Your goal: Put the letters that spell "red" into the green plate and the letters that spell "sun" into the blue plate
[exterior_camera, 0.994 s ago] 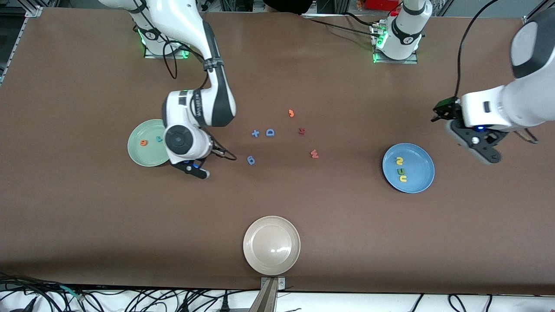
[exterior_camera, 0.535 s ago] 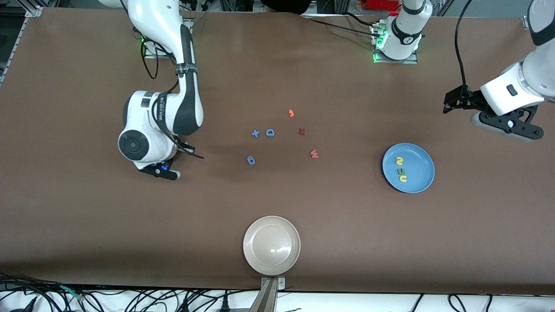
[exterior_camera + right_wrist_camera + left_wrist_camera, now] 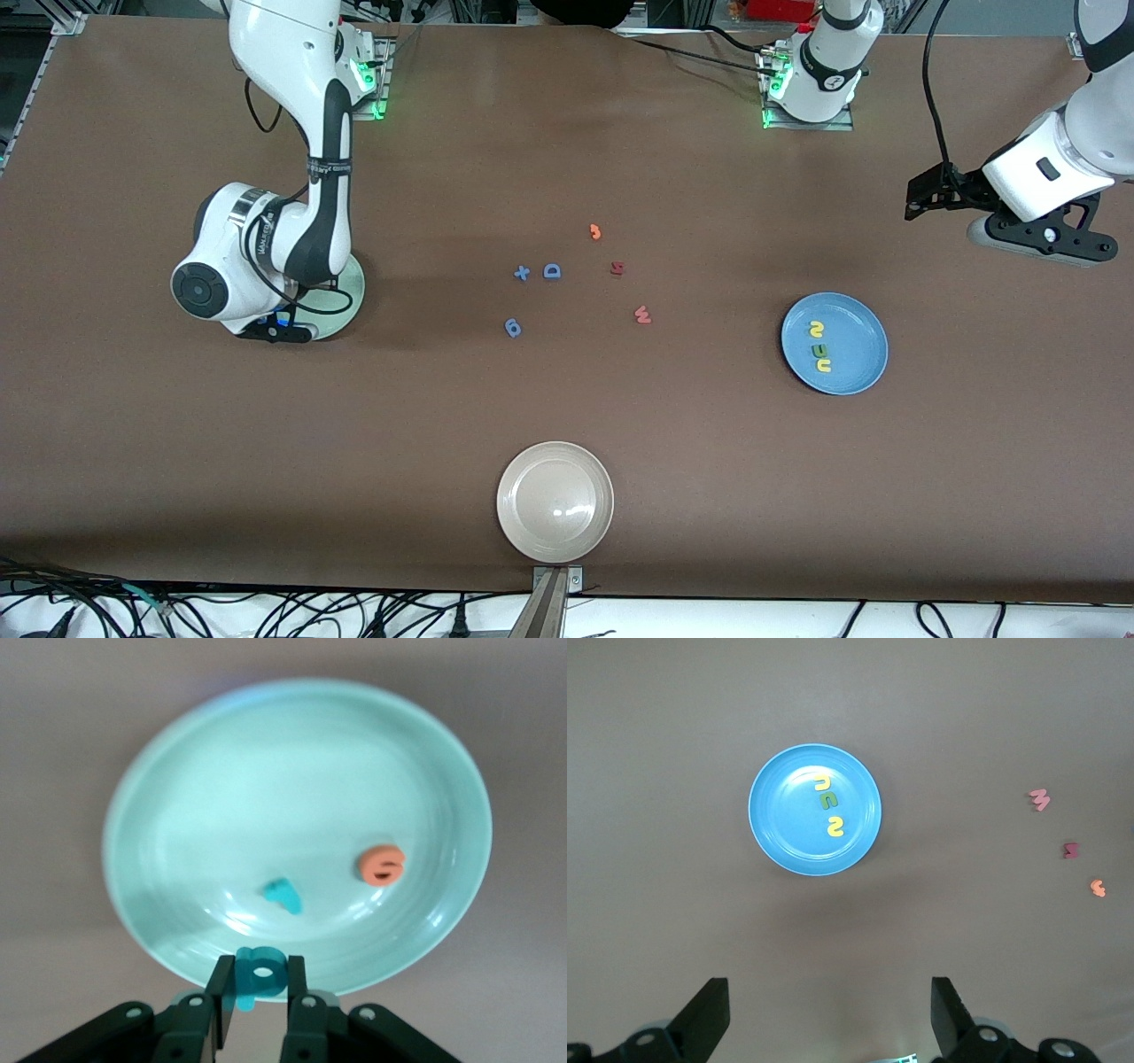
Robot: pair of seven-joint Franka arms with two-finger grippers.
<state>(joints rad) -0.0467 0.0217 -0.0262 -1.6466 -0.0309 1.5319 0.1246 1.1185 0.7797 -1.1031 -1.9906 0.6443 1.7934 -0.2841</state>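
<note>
The right pincer [image 3: 254, 1008] has swung from the open bench beside the green plate [image 3: 353, 292] to a spot directly over that plate, and its arm now covers most of the plate in the front view. It is clenched on the teal d [image 3: 255, 974], which hangs above the plate's rim. Below the pincer, inside the plate, lie the teal r [image 3: 283, 894] and the orange e [image 3: 382, 864], apart from each other. The left pincer [image 3: 828, 1014] has lifted away toward the left arm's end of the bench and waits there, released, jaws wide. Under and ahead of it sits the blue plate [image 3: 864, 372], holding the yellow s [image 3: 816, 329], the olive-green n [image 3: 819, 348] and the yellow u [image 3: 823, 364] in a row.
</note>
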